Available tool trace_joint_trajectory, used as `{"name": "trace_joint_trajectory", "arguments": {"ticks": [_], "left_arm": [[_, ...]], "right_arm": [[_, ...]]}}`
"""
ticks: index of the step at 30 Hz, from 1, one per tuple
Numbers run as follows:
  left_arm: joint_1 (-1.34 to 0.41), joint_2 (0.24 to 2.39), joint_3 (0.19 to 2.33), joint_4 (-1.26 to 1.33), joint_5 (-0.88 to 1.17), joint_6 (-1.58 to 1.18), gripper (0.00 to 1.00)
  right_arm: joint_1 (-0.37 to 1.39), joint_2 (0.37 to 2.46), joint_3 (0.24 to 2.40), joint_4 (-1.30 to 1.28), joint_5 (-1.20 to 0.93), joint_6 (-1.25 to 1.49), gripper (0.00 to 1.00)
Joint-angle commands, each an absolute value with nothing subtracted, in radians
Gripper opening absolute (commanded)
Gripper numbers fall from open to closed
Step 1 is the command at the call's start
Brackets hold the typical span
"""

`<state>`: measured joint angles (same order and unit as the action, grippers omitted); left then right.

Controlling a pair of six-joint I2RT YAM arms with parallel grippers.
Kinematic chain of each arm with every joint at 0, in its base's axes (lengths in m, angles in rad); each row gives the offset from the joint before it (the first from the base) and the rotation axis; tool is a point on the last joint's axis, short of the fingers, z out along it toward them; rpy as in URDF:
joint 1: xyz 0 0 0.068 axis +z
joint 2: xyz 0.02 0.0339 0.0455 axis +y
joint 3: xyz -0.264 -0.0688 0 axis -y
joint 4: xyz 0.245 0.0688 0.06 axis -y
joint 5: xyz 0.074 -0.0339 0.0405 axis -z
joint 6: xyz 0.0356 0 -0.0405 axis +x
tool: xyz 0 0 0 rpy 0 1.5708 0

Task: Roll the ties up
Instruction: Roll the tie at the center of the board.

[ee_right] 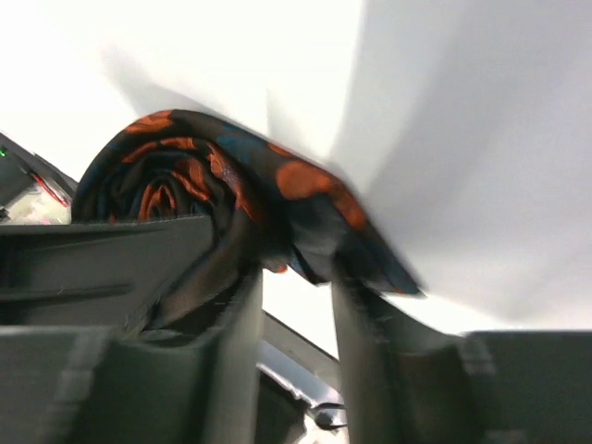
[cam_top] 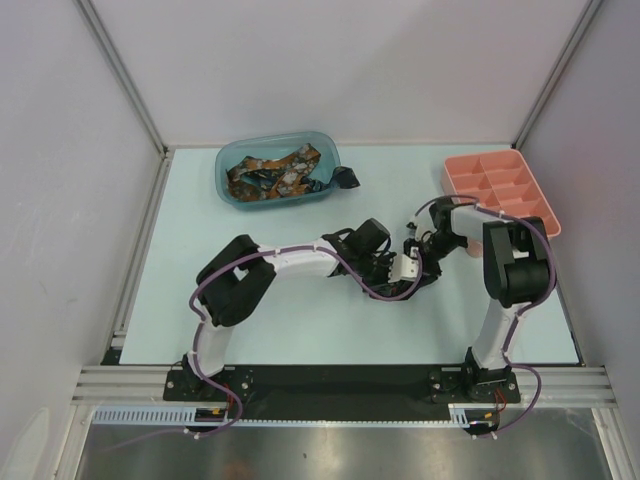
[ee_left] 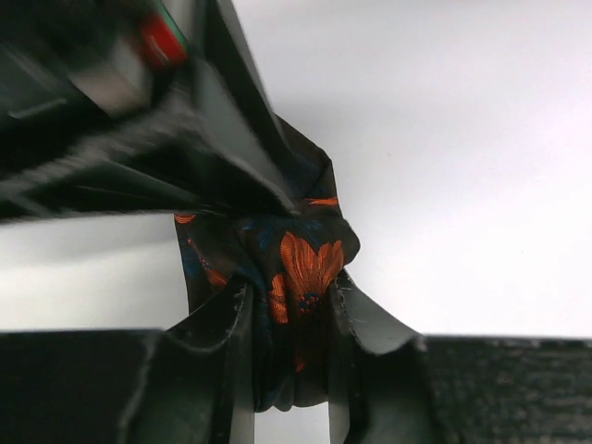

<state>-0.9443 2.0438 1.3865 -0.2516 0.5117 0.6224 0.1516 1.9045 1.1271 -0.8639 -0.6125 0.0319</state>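
The left hand (ee_left: 291, 285) is closed narrowly on the rolled tie (ee_left: 310, 264), whose fabric fills the gap between its fingers, near the middle of the desk (cam_top: 300, 330). The right hand (ee_right: 296, 270) stands partly open with the roll lying against its fingertips; whether it grips I cannot tell.

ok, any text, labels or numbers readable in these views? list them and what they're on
No readable text in any view.
blue bin: no label visible.
pink tray: no marking visible.
tie: orange flower pattern only, no tag showing.
red and green patch on the hardware at the top left of the left wrist view: too blurred to tell whether it is text.
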Motion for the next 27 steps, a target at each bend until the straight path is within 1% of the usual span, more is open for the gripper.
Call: {"name": "trace_joint_trajectory", "arguments": {"ticks": [1,3,4,5,7,9,10,11,15,18,22,27], "left_arm": [[-0.93,2.051,1.325,-0.33,0.457,0.66,0.19],[-0.927,2.054,1.324,-0.336,0.457,0.66,0.18],[-0.922,2.057,1.324,-0.34,0.459,0.66,0.18],[-0.92,2.06,1.328,-0.344,0.457,0.66,0.18],[-0.914,2.068,1.335,-0.351,0.466,0.658,0.18],[-0.913,2.072,1.35,-0.36,0.468,0.658,0.18],[-0.911,2.074,1.354,-0.364,0.471,0.655,0.17],[-0.911,2.077,1.361,-0.365,0.472,0.65,0.18],[-0.907,2.082,1.371,-0.371,0.482,0.638,0.17],[-0.905,2.086,1.365,-0.371,0.482,0.637,0.17],[-0.902,2.083,1.361,-0.371,0.483,0.634,0.17],[-0.9,2.089,1.356,-0.37,0.483,0.63,0.17]], "right_arm": [[0.071,1.79,1.149,-0.877,-0.629,-0.052,0.5],[0.043,1.775,1.149,-0.905,-0.659,-0.08,0.61],[0.02,1.764,1.143,-0.905,-0.666,-0.084,0.74],[0.012,1.76,1.135,-0.905,-0.67,-0.089,0.81],[0.008,1.773,1.118,-0.887,-0.669,-0.081,0.88],[0.008,1.795,1.1,-0.864,-0.679,-0.058,0.91],[0.008,1.807,1.094,-0.85,-0.681,-0.052,0.95],[0.008,1.828,1.079,-0.836,-0.681,-0.048,0.96],[0.014,1.89,1.055,-0.773,-0.692,-0.023,0.95],[0.044,1.92,1.04,-0.741,-0.732,-0.006,0.91],[0.074,1.911,1.02,-0.683,-0.798,0.015,0.82],[0.095,1.873,1.002,-0.608,-0.856,0.028,0.78]]}}
